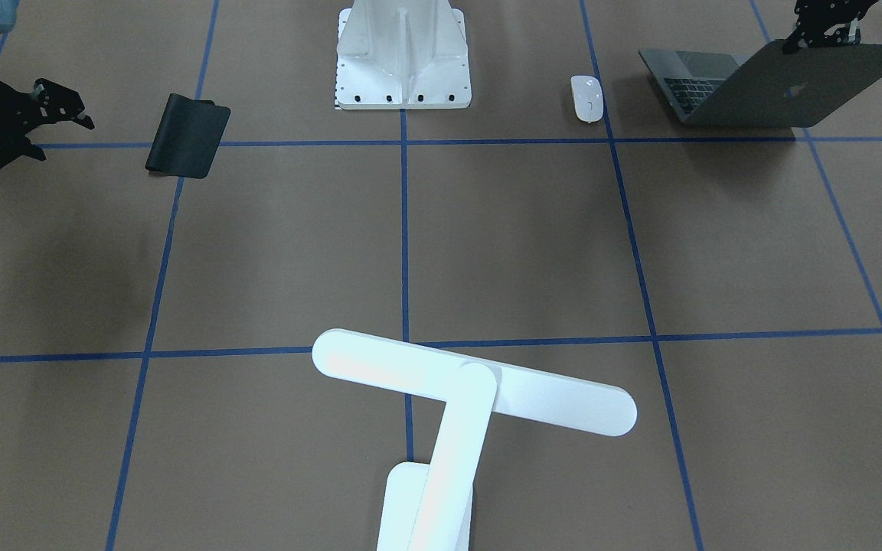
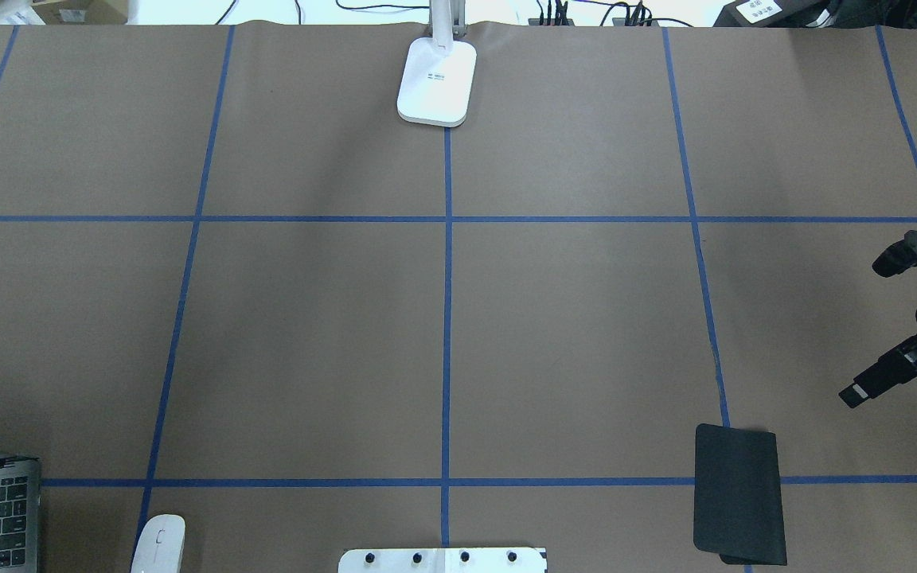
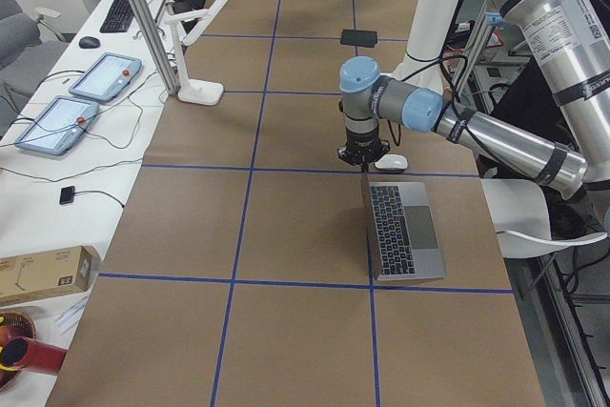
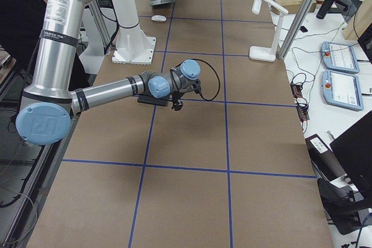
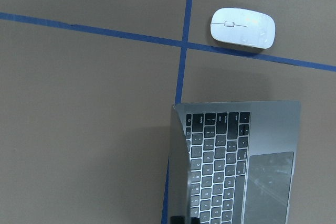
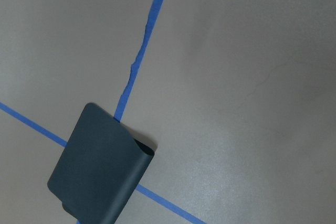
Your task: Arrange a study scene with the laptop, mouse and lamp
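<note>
The laptop [image 1: 793, 88] is found open near the robot's base, on the robot's left side of the table [image 1: 525, 245]. Its keyboard half lies flat on the brown covering and its lid is raised past upright, the logo side turned away from the robot. The left gripper [image 3: 363, 155] is positioned at the lid's upper edge. In the left wrist view a dark fingertip is seen on each side of that edge, so the jaws are drawn in narrow on the lid.

The mouse [image 1: 587, 98] is located between the laptop and the white robot pedestal [image 1: 403, 61]. It lies just beside the laptop but apart from it, close to a crossing of blue tape lines.

The lamp [image 1: 472, 383] is set upright on its base at the far edge of the table, on the centre line, well apart from the laptop and the mouse.

The right gripper [image 2: 866, 330] is held above the table on the robot's right side, its jaws spread wide with nothing between them. A black mouse pad [image 2: 737, 493] is noted near it, untouched, folded over on itself.
</note>
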Controlling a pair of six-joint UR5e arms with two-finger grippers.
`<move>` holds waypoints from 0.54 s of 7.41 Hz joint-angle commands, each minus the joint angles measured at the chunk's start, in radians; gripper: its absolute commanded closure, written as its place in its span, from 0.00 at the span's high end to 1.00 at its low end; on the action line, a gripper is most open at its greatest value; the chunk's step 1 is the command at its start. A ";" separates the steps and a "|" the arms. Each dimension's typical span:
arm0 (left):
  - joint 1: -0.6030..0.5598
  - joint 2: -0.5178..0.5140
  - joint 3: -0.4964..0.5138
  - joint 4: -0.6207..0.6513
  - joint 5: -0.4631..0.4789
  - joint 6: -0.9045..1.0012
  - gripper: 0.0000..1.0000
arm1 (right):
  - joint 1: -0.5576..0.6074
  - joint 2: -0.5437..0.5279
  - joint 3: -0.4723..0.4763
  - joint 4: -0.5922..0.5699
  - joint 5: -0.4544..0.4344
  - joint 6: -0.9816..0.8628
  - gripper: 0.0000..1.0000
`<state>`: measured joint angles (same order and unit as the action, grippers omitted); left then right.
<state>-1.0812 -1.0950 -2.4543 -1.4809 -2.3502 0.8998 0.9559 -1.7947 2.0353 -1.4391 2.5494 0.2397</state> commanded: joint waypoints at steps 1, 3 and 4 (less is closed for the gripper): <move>-0.012 -0.011 -0.008 0.005 0.000 0.011 0.01 | 0.001 0.001 0.006 0.000 0.005 0.001 1.00; -0.013 -0.051 -0.005 0.027 0.017 0.011 0.00 | 0.003 0.000 0.008 0.000 0.006 0.003 1.00; -0.013 -0.066 -0.006 0.031 0.031 0.011 0.00 | 0.003 0.000 0.008 0.000 0.006 0.004 1.00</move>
<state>-1.0933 -1.1389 -2.4598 -1.4590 -2.3358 0.9110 0.9581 -1.7945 2.0422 -1.4389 2.5553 0.2422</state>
